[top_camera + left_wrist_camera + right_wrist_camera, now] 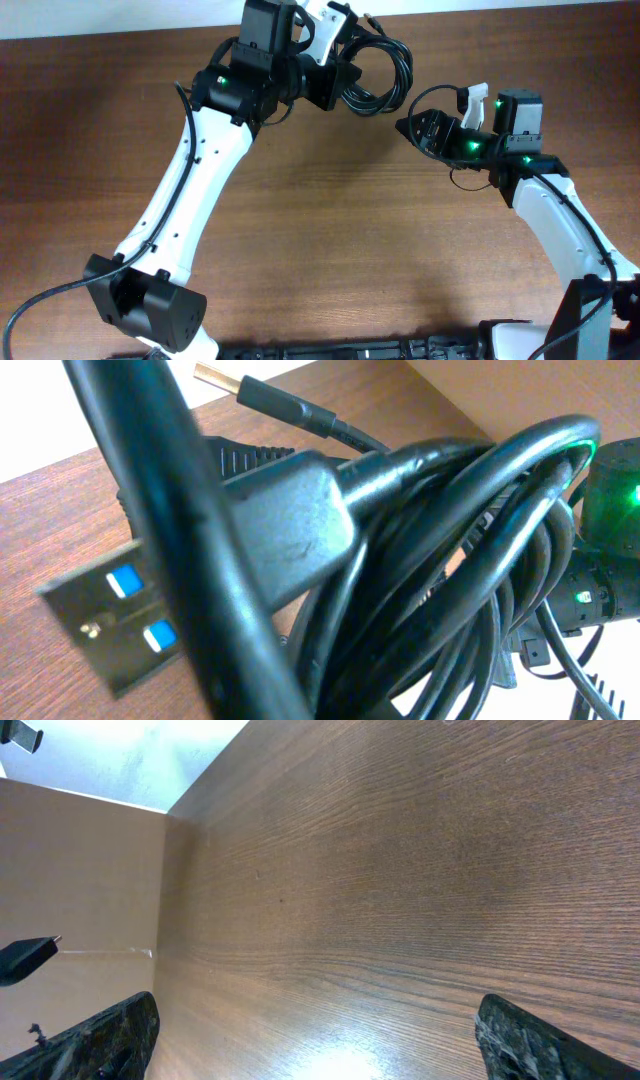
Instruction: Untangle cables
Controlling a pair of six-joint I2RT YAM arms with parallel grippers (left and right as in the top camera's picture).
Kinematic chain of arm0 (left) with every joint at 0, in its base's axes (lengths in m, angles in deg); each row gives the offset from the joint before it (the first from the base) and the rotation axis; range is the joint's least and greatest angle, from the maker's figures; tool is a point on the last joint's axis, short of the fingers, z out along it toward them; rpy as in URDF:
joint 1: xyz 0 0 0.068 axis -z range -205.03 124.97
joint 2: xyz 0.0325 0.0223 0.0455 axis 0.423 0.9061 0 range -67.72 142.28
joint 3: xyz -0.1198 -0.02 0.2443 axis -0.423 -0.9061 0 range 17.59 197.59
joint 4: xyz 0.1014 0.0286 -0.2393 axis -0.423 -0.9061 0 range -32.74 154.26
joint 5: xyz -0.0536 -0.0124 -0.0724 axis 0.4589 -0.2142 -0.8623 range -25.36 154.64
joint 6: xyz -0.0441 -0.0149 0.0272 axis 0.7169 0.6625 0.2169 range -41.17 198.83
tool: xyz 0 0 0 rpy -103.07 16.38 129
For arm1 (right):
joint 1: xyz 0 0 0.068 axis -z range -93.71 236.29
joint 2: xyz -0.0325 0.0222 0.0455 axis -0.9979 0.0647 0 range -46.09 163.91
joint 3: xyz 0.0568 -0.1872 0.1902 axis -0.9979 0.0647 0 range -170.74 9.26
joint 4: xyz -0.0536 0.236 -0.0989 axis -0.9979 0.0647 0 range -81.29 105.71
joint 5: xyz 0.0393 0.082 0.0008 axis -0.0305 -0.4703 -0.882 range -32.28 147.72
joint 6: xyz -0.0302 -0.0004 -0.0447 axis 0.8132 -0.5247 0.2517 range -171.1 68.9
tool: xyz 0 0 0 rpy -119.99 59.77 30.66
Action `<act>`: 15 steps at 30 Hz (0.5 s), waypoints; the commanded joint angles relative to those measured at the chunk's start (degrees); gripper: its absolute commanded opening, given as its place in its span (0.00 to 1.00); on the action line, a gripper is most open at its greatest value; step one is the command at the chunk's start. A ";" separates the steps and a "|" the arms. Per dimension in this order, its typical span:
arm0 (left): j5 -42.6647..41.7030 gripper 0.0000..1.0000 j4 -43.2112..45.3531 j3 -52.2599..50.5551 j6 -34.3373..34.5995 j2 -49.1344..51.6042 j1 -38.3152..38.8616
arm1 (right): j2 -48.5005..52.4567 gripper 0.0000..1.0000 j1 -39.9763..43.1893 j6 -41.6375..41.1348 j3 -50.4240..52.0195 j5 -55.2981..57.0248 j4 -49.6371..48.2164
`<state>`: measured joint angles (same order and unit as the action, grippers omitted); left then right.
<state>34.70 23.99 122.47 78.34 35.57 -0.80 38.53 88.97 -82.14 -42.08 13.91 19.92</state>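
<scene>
Looming against the left wrist lens are the cables, black loops bunched together with a blue-tongued USB plug jutting out in front. The left gripper is closed almost tight on this coil, which hangs from it near the far edge of the table. Near the coil but apart from it, the right gripper is spread as wide as it goes, holding and touching nothing, with only bare wood between its fingertips.
</scene>
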 commanded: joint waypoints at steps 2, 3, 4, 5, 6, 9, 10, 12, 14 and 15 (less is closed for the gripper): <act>-0.42 0.00 0.74 0.92 -1.31 -1.31 -0.39 | 0.31 0.99 -0.02 0.81 -0.48 0.09 -0.02; -0.42 0.00 0.70 0.92 -1.31 -1.31 -0.39 | 0.31 0.99 -0.02 0.81 -0.48 0.09 -0.02; -0.42 0.00 0.68 0.92 -1.31 -1.31 -0.39 | 0.31 0.99 -0.02 0.81 -0.48 0.09 -0.02; -0.42 0.00 0.68 0.92 -1.31 -1.31 -0.39 | 0.31 0.99 -0.02 0.83 -0.48 0.09 -0.02; -0.42 0.00 0.68 0.92 -1.31 -1.31 -0.39 | 0.31 0.99 -0.02 0.83 -0.48 0.09 -0.02; -0.42 0.00 -0.20 0.92 -1.31 -1.31 -0.39 | 0.31 0.99 -0.02 0.83 -0.48 0.09 -0.02; -0.42 0.00 -0.90 0.92 -1.31 -1.31 -0.39 | 0.31 0.99 -0.02 0.81 -0.48 0.09 -0.02; -0.39 0.00 -2.29 0.92 -1.31 -1.31 -0.39 | 0.31 0.99 -0.02 0.81 -0.48 8.59 -1.55; -0.39 0.00 -2.25 0.92 -1.31 -1.31 -0.39 | 0.31 0.99 -0.02 0.59 -0.48 13.68 -1.53; -0.39 0.00 -2.19 0.92 -1.31 -1.31 -0.39 | 0.31 0.99 -0.02 0.61 -0.48 13.66 -1.51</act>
<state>34.70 21.22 122.47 78.32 35.57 -0.80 38.53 88.97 -82.14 -42.08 22.15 18.63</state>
